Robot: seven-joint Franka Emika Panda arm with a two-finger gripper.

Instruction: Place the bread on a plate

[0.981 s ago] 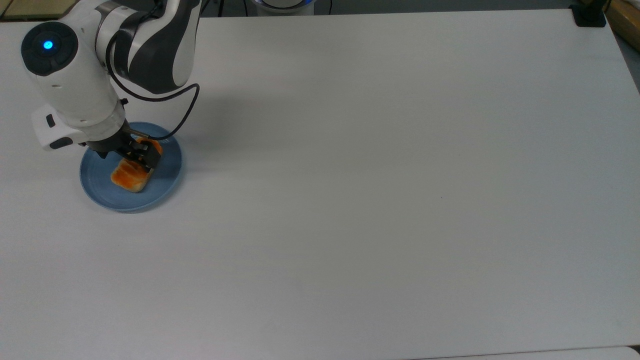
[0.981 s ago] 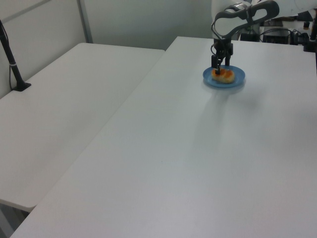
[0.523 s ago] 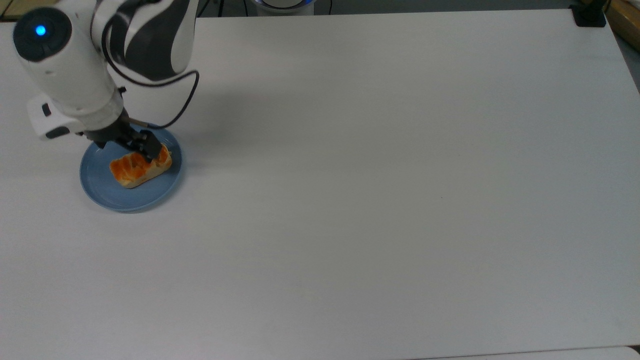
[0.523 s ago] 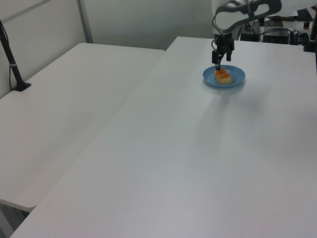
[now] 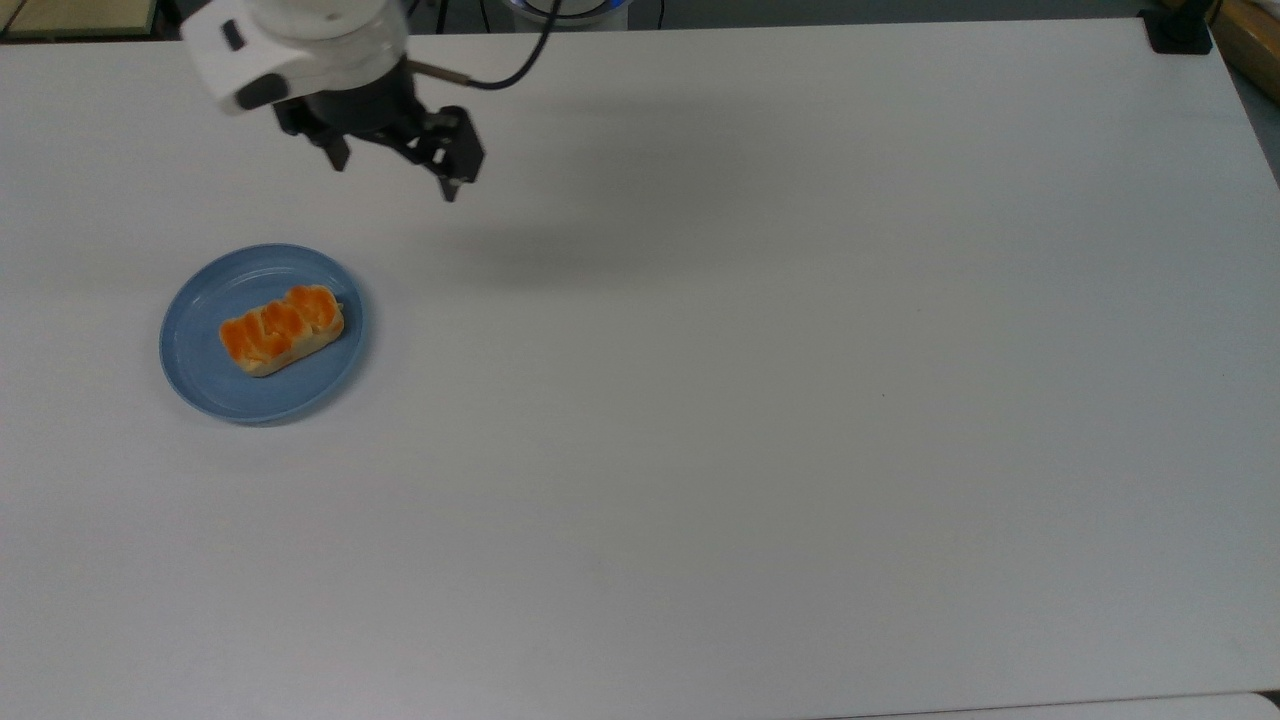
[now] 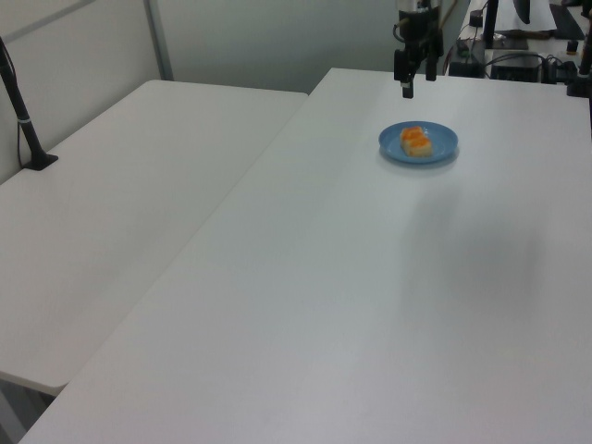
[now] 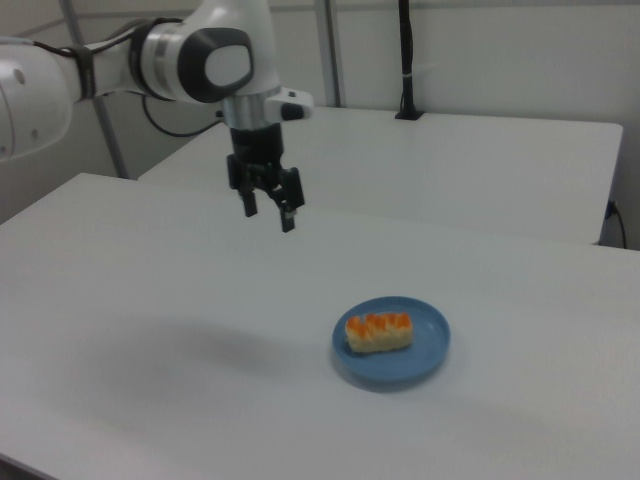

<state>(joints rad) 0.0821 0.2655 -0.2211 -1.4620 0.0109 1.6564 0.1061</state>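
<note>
The bread [image 5: 281,329], a short cream loaf with a glossy orange top, lies flat on the round light-blue plate [image 5: 200,375] at the top view's left. The left view shows the bread [image 6: 415,141] on the plate [image 6: 441,148] at the far side of the table, and the right view shows the bread [image 7: 378,332] on the plate [image 7: 425,355] too. My gripper [image 5: 395,172] hangs open and empty, high above the table, up and to the right of the plate in the top view. It appears as the gripper [image 6: 416,88] and gripper [image 7: 268,213] in the side views.
A wide white table [image 5: 760,400] stretches to the top view's right. A second white table [image 6: 120,194] stands beside it in the left view, with a black pole [image 6: 20,111] on it. Cables and equipment [image 6: 518,60] sit beyond the far edge.
The gripper let go of the bread, which settled flat on the plate. It then rose and moved away, up and to the right in the top view.
</note>
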